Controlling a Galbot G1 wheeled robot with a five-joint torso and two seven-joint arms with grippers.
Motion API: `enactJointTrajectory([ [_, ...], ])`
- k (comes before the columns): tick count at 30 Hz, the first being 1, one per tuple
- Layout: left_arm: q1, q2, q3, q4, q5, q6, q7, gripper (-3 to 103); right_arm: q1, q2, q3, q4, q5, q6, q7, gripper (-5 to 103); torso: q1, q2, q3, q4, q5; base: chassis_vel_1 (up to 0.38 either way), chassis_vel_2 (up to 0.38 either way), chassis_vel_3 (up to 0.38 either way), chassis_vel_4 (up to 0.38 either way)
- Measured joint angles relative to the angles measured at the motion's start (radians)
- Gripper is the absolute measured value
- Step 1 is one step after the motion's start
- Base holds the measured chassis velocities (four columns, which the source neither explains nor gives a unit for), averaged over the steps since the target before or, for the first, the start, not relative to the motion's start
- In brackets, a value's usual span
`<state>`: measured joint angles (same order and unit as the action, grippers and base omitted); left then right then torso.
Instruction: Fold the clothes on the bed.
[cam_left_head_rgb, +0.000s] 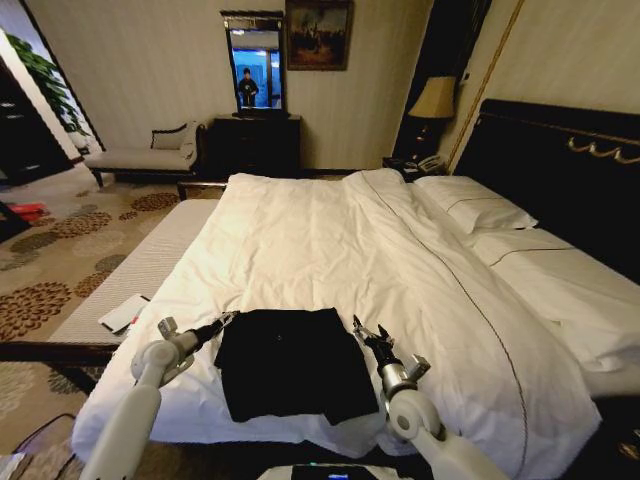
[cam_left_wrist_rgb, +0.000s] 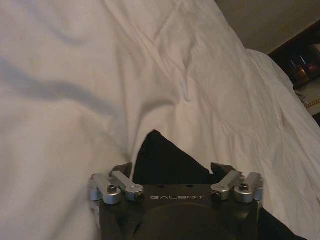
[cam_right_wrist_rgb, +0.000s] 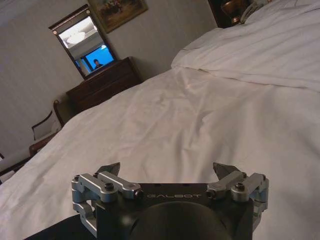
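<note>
Clothes (cam_left_head_rgb: 290, 372) folded, near-square, flat on bed (cam_left_head_rgb: 330, 240) edge

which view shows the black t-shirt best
The head view: the whole black T-shirt lies folded on the white duvet, between the left gripper and right gripper. The left wrist view shows one dark corner between open fingers; the right wrist view shows a sliver.
</note>
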<state>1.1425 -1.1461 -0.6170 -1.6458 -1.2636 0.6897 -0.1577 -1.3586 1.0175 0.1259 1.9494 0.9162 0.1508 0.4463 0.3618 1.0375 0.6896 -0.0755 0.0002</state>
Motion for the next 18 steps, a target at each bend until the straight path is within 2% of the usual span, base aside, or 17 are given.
enactJointTrajectory([
  [1, -0.002, -0.006, 0.005, 0.003, 0.009, -0.004, 0.005, 88, 0.003, 0.001, 0.000, -0.005, 0.000, -0.001, 0.003, 100, 0.000, 0.000, 0.000, 0.0000, 0.0000, 0.000, 0.000, 0.000, 0.000],
  [4, -0.009, -0.027, 0.021, 0.010, 0.033, -0.018, 0.019, 71, 0.013, 0.002, 0.002, -0.020, 0.003, -0.004, 0.013, 100, 0.000, 0.000, 0.000, 0.0000, -0.0001, 0.000, 0.000, 0.000, 0.000],
  [7, -0.011, -0.039, 0.029, 0.012, 0.048, -0.025, 0.029, 66, 0.018, 0.002, 0.005, -0.025, 0.009, -0.008, 0.024, 100, 0.000, 0.000, 0.000, 0.0000, -0.0002, 0.000, 0.000, 0.000, 0.000],
  [10, -0.011, -0.044, 0.030, 0.012, 0.061, -0.032, 0.038, 49, 0.025, 0.003, 0.006, -0.029, 0.017, -0.014, 0.033, 100, 0.000, 0.000, 0.000, -0.0001, -0.0002, 0.000, 0.000, 0.000, 0.000],
  [11, -0.011, -0.044, 0.030, 0.012, 0.061, -0.032, 0.038, 49, 0.025, 0.003, 0.006, -0.029, 0.017, -0.014, 0.033, 100, 0.000, 0.000, 0.000, -0.0001, -0.0002, 0.000, 0.000, 0.000, 0.000],
  [13, -0.011, -0.041, 0.024, 0.012, 0.064, -0.037, 0.044, 39, 0.031, 0.005, 0.001, -0.035, 0.023, -0.016, 0.034, 100, 0.000, 0.000, 0.000, -0.0002, -0.0004, 0.000, 0.000, 0.000, 0.000],
  [14, -0.011, -0.039, 0.019, 0.013, 0.065, -0.040, 0.045, 33, 0.036, 0.006, -0.003, -0.040, 0.027, -0.016, 0.030, 100, 0.000, 0.000, 0.000, -0.0003, -0.0003, 0.000, 0.000, 0.000, 0.000],
  [16, -0.011, -0.036, 0.015, 0.014, 0.065, -0.042, 0.047, 33, 0.041, 0.007, -0.009, -0.045, 0.033, -0.016, 0.022, 100, 0.000, 0.000, 0.000, -0.0002, -0.0002, 0.000, 0.000, 0.000, 0.000],
  [18, -0.017, -0.028, 0.004, 0.018, 0.064, -0.048, 0.048, 23, 0.063, 0.011, -0.035, -0.060, 0.065, -0.016, -0.007, 100, 0.000, 0.000, 0.000, -0.0002, -0.0003, 0.000, 0.000, 0.000, 0.000],
])
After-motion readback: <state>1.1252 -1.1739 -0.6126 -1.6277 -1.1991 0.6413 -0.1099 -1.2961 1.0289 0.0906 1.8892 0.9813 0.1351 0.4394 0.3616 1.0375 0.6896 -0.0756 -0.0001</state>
